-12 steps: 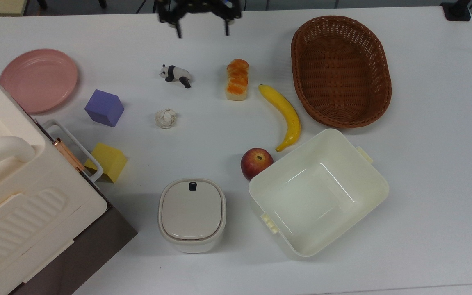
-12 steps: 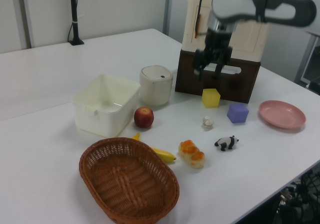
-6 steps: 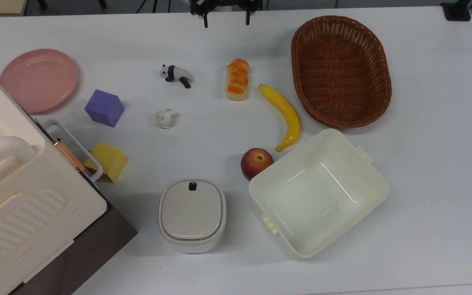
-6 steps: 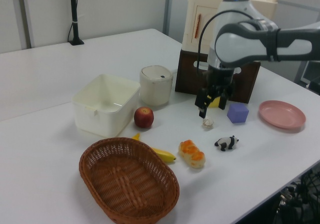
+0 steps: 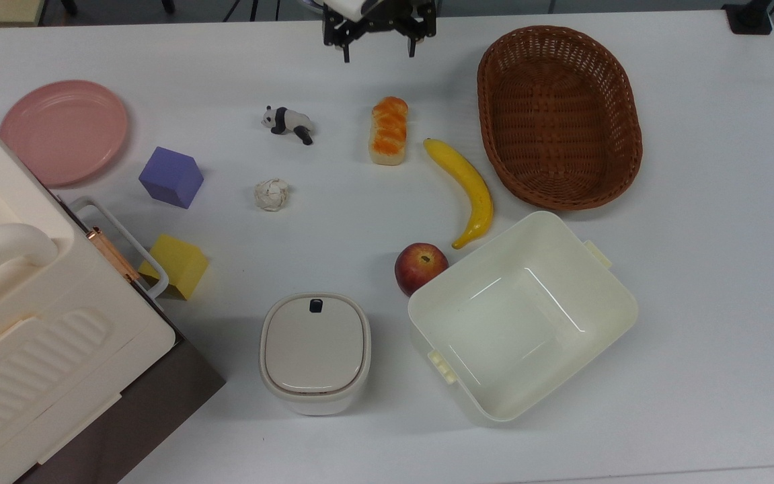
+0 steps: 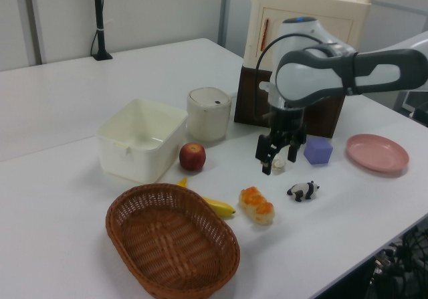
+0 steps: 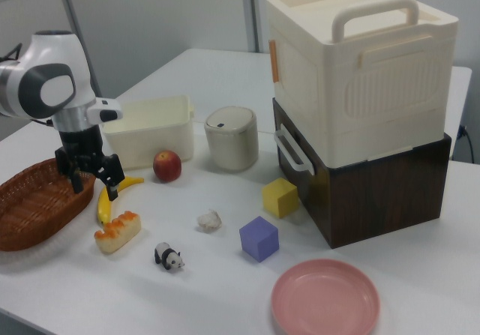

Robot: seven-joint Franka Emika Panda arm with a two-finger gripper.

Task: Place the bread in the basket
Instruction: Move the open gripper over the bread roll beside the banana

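Gripper (image 5: pixel 380 48) empty, fingers spread wide, above table short of bread (image 5: pixel 389 130); bread flat beside banana (image 5: pixel 464 188), well apart from wicker basket (image 5: pixel 559 114); risks: nudging banana on descent, glazed loaf slipping or rolling if pinched off-centre.

Robot lab or office test room: white counter (image 5: pixel 696 302) with toy props, panda (image 5: pixel 287 124), foam cubes (image 5: pixel 171 177), fake fruit; partition walls (image 6: pixel 154 11), camera stand (image 6: pixel 100 21) clamped at counter edge.
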